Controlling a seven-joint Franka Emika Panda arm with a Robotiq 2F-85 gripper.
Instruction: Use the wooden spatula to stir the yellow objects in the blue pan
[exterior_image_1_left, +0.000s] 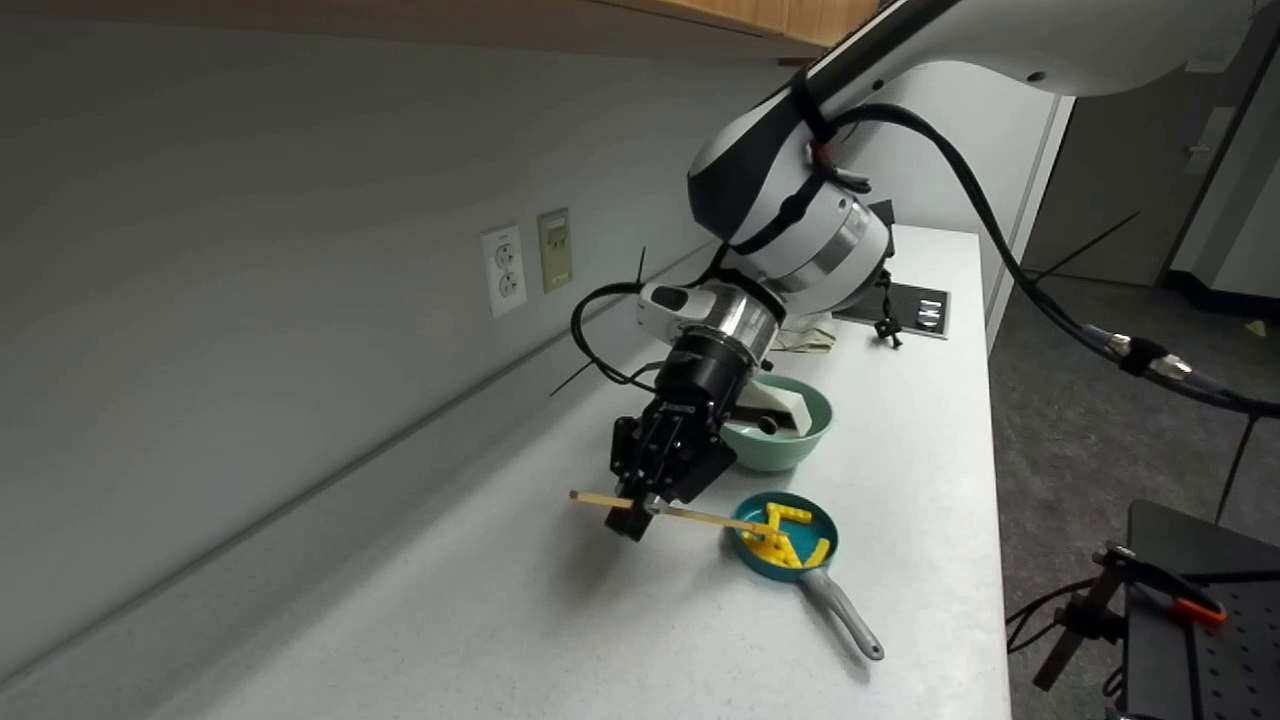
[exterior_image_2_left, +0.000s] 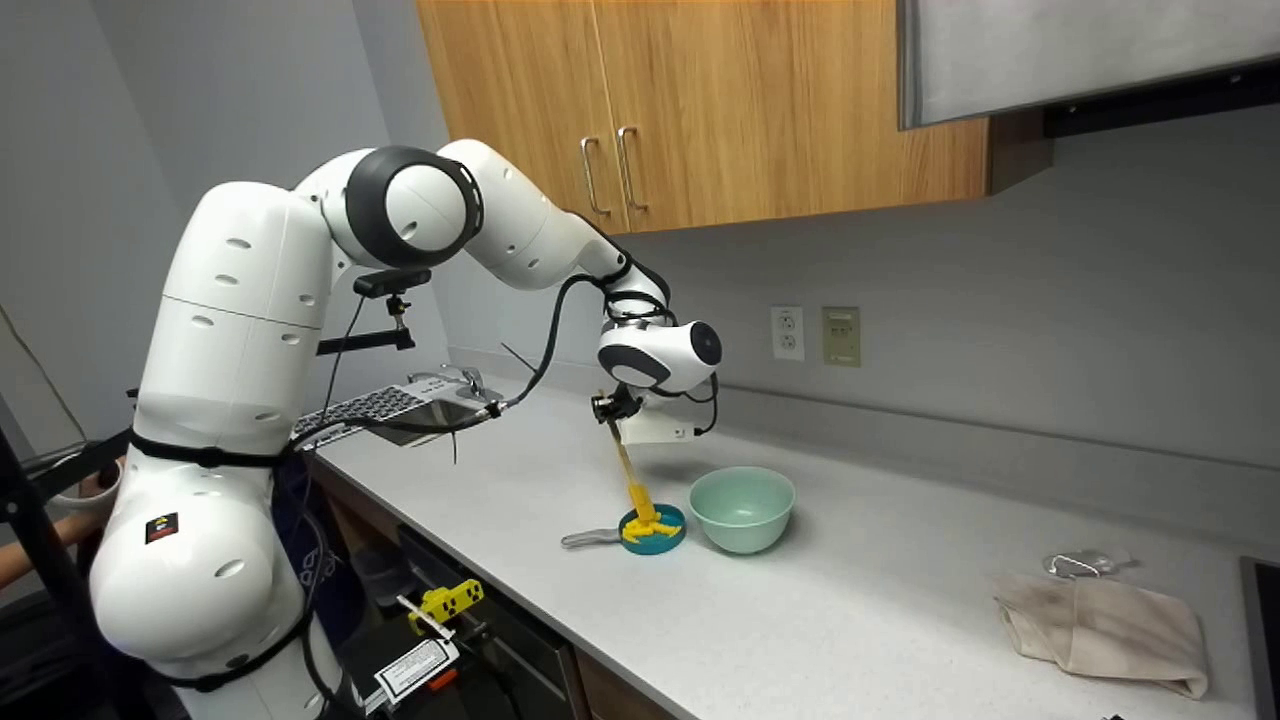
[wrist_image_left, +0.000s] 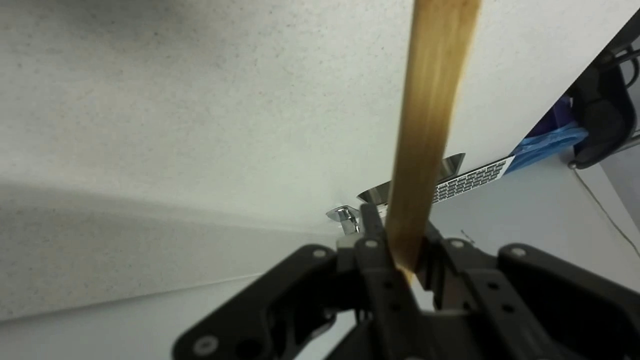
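Wooden spatula (exterior_image_1_left: 712, 518) pinched in your gripper (exterior_image_1_left: 643, 508), you have its tip among the yellow objects (exterior_image_1_left: 788, 553) in the blue pan (exterior_image_1_left: 811, 534), whose handle (exterior_image_1_left: 842, 612) slants toward the front edge of the counter (exterior_image_1_left: 925, 520).

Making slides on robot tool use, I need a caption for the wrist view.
Black jaws grip a flat, pale tan wooden spatula above a speckled white countertop, metal faucet beyond.

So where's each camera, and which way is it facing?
An exterior view: high, looking down along the countertop; gripper and part of the arm show.
An exterior view: opposite the cabinets, facing them; most of the arm shows.
Wrist view: behind the gripper, looking past its fingers toward the faucet.
Both exterior views share the blue frying pan.
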